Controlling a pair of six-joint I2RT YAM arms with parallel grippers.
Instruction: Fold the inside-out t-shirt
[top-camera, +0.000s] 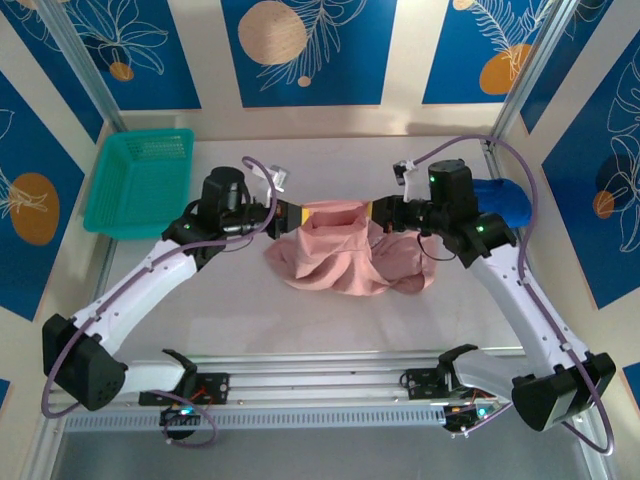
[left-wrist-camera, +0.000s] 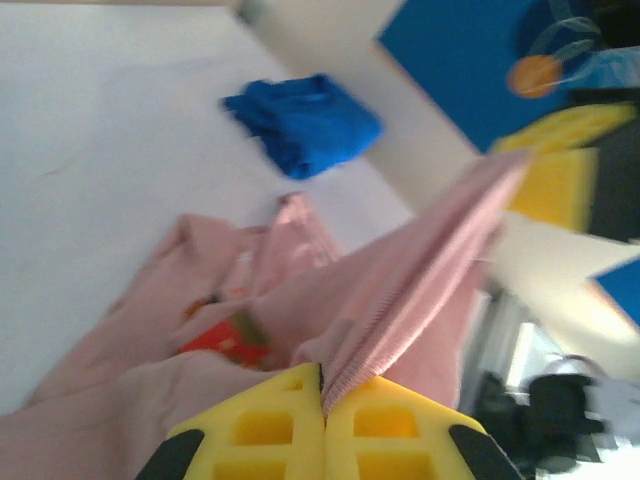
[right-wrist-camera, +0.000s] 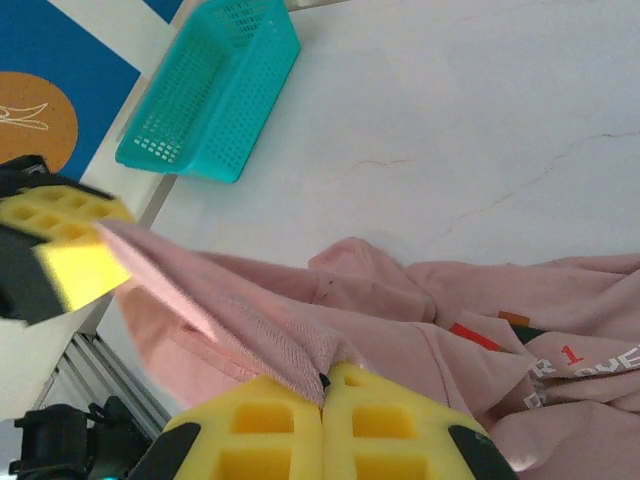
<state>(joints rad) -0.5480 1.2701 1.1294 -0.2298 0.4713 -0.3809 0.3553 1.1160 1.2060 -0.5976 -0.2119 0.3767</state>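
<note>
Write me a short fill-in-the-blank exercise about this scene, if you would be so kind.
The left gripper and the right gripper are both shut on the t-shirt, whose colour is ____.
The teal basket stands on the ____ side of the table.
The blue garment lies near the table's ____ edge.
Missing words: pink; left; right.

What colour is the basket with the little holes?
The basket is teal, clearest in the right wrist view.

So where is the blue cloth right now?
In the top view, the blue cloth lies at the table's right side, just behind the right arm.
</note>
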